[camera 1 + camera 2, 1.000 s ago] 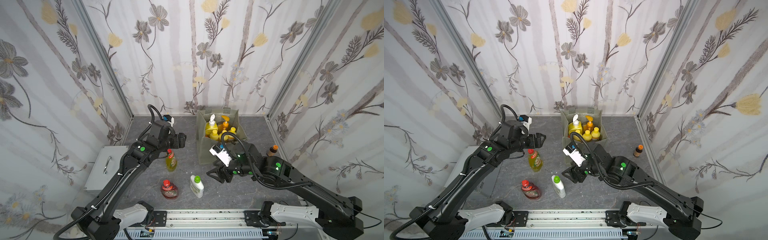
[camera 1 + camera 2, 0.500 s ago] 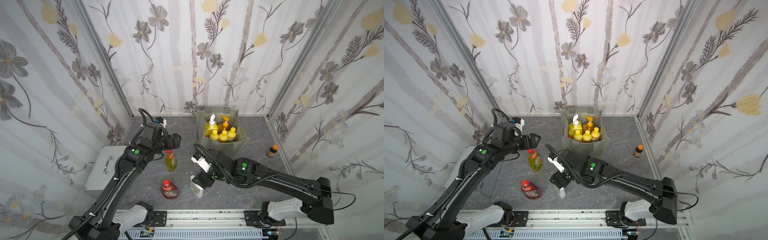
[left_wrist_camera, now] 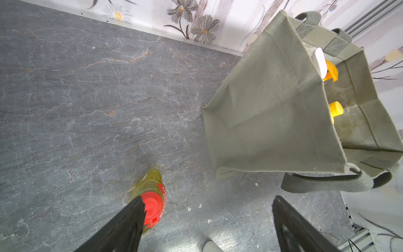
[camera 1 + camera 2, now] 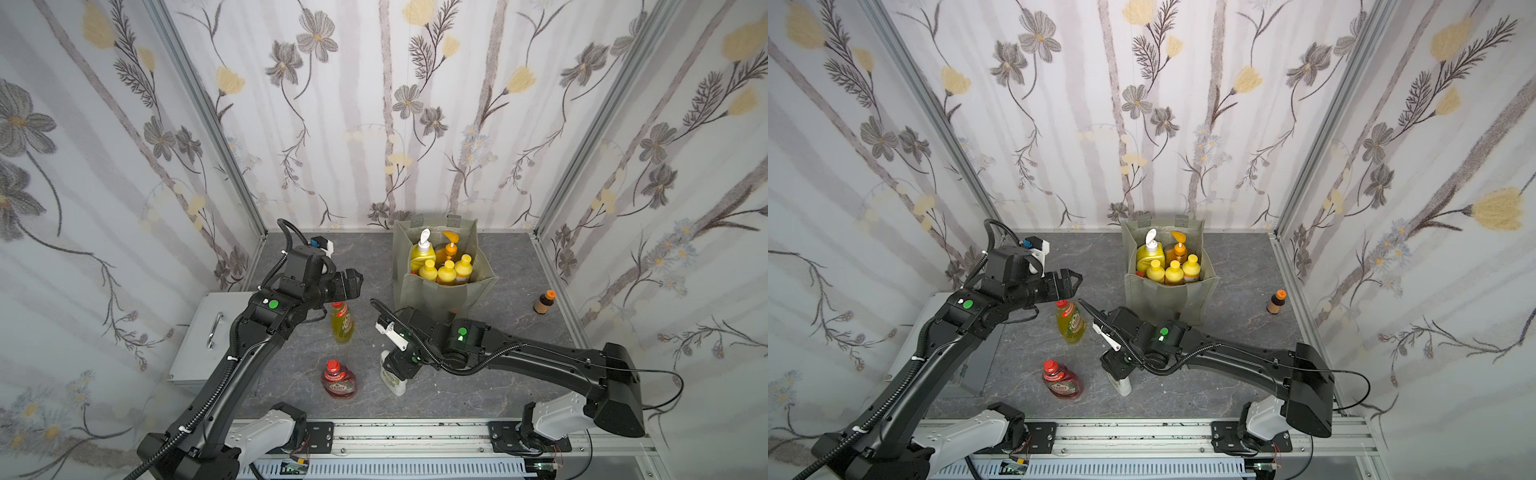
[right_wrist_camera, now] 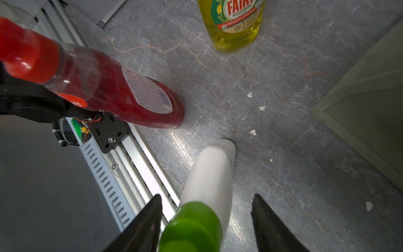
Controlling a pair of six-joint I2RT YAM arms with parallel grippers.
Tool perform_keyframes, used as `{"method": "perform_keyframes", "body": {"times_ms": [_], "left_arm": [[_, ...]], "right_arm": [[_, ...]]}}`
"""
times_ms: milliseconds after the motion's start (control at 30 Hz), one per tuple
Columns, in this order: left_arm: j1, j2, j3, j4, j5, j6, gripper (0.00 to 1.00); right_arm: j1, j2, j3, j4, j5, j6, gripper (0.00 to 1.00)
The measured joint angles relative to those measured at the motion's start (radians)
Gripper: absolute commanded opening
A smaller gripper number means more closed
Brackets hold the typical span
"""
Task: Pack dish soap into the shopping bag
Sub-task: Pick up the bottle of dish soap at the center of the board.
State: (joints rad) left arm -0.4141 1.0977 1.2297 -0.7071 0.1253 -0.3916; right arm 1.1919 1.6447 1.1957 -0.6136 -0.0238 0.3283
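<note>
Right end effector [image 5: 206,196] straddles the white green-capped bottle [image 5: 210,172] standing on the bench [image 4: 519,266], jaws unclamped and off-centre. Closing might tip it. Left end effector [image 3: 207,197] gapes over the yellow-green bottle [image 3: 149,184], short of the shopping bag [image 4: 440,297].

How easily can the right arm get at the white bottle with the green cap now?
Probably yes. In the right wrist view the right gripper hangs over the upright white bottle, its fingers open on either side of the green cap, nothing else between. The red bottle stands apart.
</note>
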Motion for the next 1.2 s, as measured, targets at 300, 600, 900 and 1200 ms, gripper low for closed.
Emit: {"method": "perform_keyframes", "body": {"times_ms": [300,600,900,1200], "left_arm": [[0.000,-0.013,-0.016,-0.010,0.009,-0.001,0.92],[0.000,0.028,-0.013,-0.001,0.040,-0.001,0.92],[-0.049,0.159,0.131,-0.019,0.141,0.002,0.92],[-0.171,0.288,0.328,-0.029,0.175,0.011,0.92]], "right_arm": [[-0.017,0.032,0.001,0.002,0.000,0.004,0.38],[-0.075,-0.037,0.022,-0.055,0.026,-0.001,0.24],[-0.190,-0.204,0.202,-0.196,0.026,-0.037,0.14],[-0.399,-0.244,0.581,-0.364,-0.004,-0.117,0.12]]}}
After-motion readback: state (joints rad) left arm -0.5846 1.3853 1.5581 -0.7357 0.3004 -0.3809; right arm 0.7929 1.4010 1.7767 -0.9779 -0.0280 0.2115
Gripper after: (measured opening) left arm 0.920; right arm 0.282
